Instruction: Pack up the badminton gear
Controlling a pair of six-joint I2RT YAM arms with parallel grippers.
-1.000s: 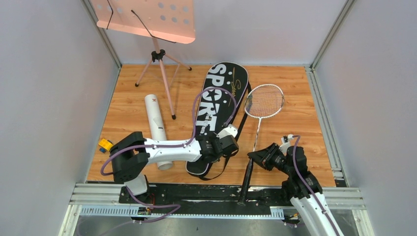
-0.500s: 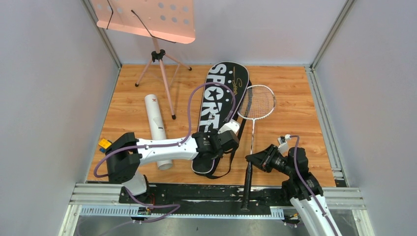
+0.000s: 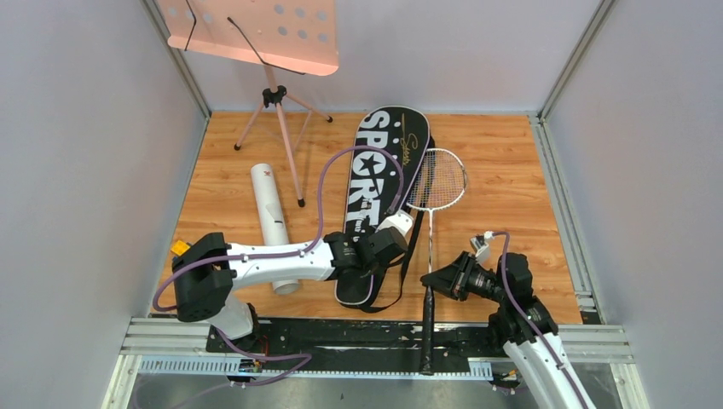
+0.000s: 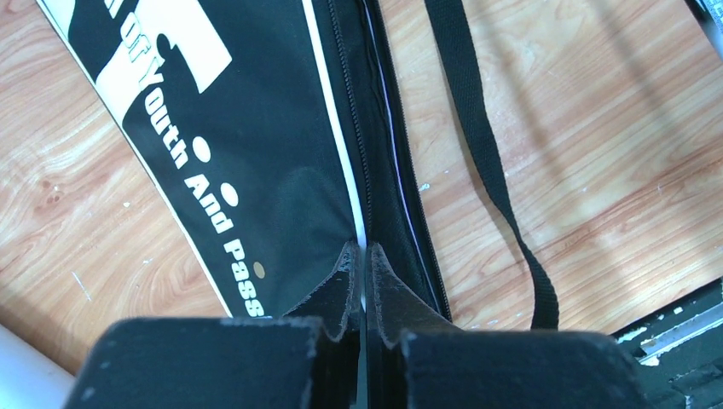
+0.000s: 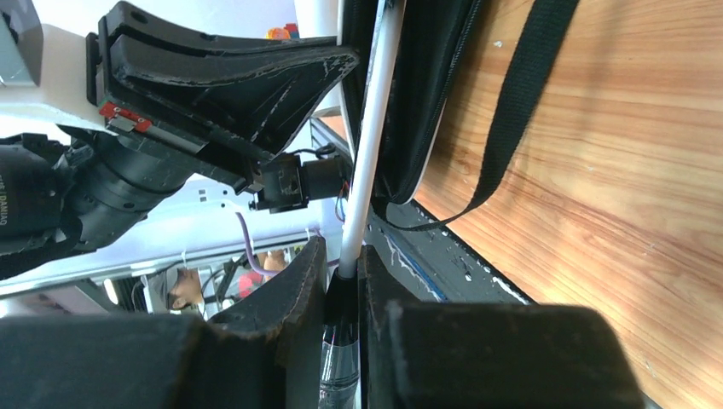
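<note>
The black SPORT bag lies lengthwise on the wooden floor. My left gripper is shut on the bag's zipper edge near its near end. My right gripper is shut on a silver racket where the shaft meets the black handle. The racket's strung head lies against the bag's right edge. The white tube lies left of the bag. No shuttlecocks and no second racket are in view.
The pink music stand with tripod legs stands at the back left. A small yellow and blue toy sits by the left arm's base. The bag's black strap loops over the floor to its right. Grey walls close in both sides.
My right gripper has swung the racket leftward, so its head now rests against the bag's right edge. My left gripper has risen slightly with the bag's edge.
</note>
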